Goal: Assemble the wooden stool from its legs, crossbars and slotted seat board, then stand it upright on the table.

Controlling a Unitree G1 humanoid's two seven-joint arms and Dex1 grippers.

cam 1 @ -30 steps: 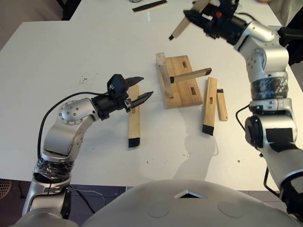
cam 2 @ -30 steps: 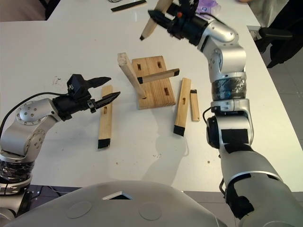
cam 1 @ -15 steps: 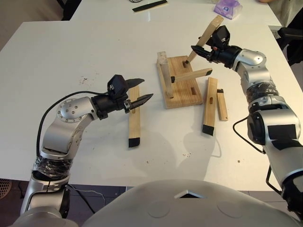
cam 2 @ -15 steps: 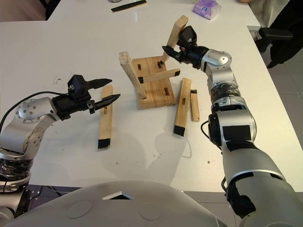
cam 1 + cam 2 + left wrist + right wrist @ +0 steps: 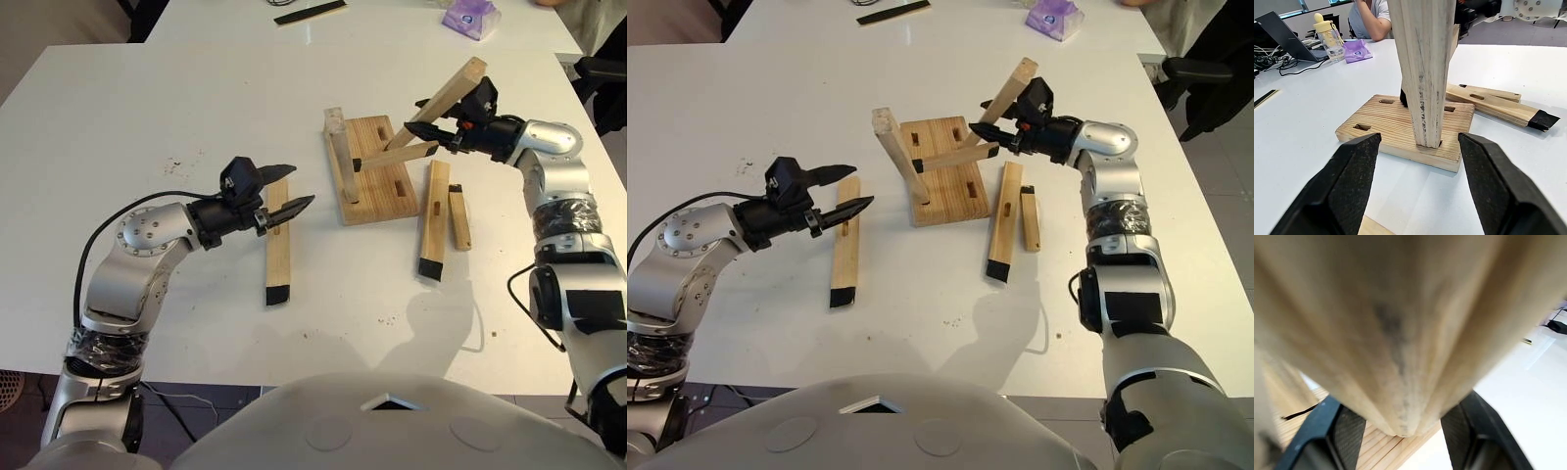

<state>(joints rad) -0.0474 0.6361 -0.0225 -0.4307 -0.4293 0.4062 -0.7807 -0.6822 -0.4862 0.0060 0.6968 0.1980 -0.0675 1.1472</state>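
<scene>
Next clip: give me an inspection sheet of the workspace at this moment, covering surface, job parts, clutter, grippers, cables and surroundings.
Surface: white table, a few dark specks.
Job's things: seat board lying flat, with a tilted leg and a crossbar fitted; left loose leg, right loose leg and short bar lying flat.
Clutter: purple pack and black strip at the far side.
Grippers: left gripper open above the left loose leg; right gripper shut on the held leg, slanted over the board's far right corner.
Cables: black cable looping along the left arm.
Surroundings: laptop and bottle farther back.
</scene>
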